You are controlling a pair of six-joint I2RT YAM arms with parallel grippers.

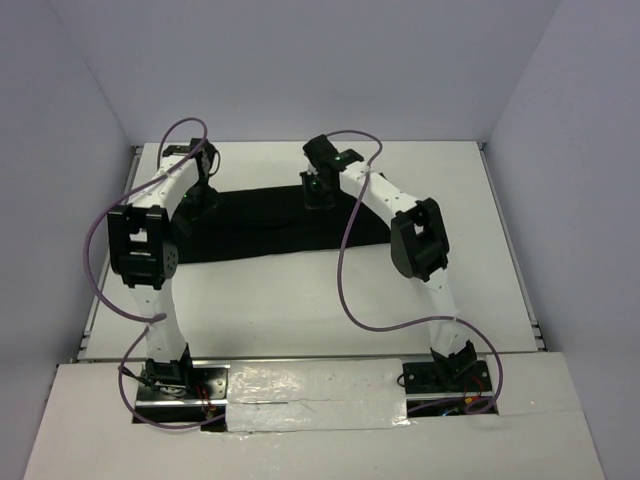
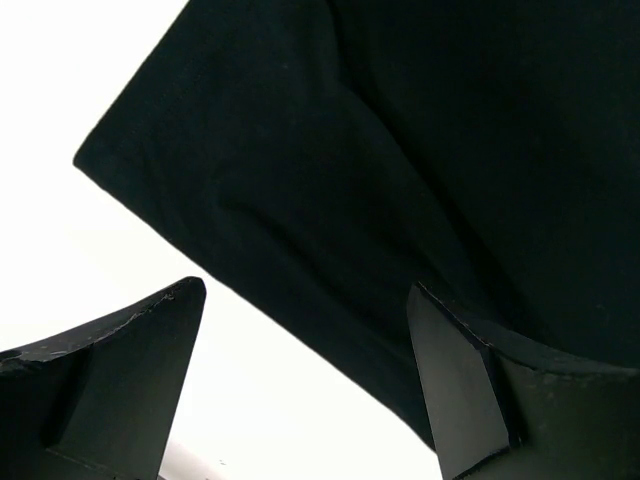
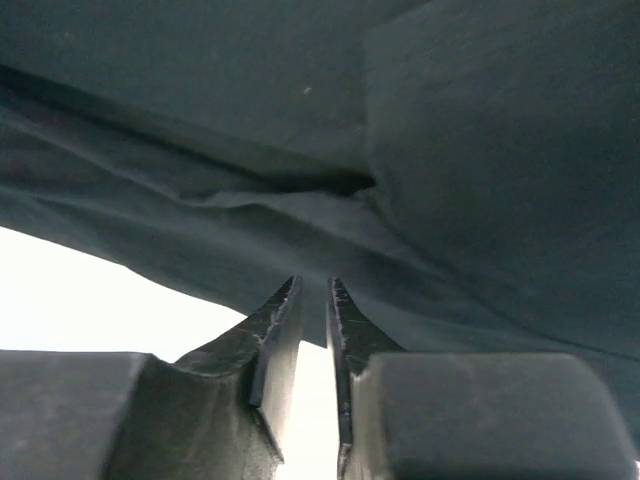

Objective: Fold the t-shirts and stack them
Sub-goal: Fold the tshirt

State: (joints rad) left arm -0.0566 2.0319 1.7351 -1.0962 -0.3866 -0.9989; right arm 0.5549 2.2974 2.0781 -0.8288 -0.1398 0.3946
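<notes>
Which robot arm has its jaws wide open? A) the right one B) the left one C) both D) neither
B: on the left gripper the jaws stand far apart above the shirt, while on the right gripper they are almost closed at its edge.

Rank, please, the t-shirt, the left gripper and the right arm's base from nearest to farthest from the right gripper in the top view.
1. t-shirt, directly beneath the right gripper.
2. left gripper, to its left, at the cloth's left end.
3. right arm's base, far off at the bottom right.
</notes>
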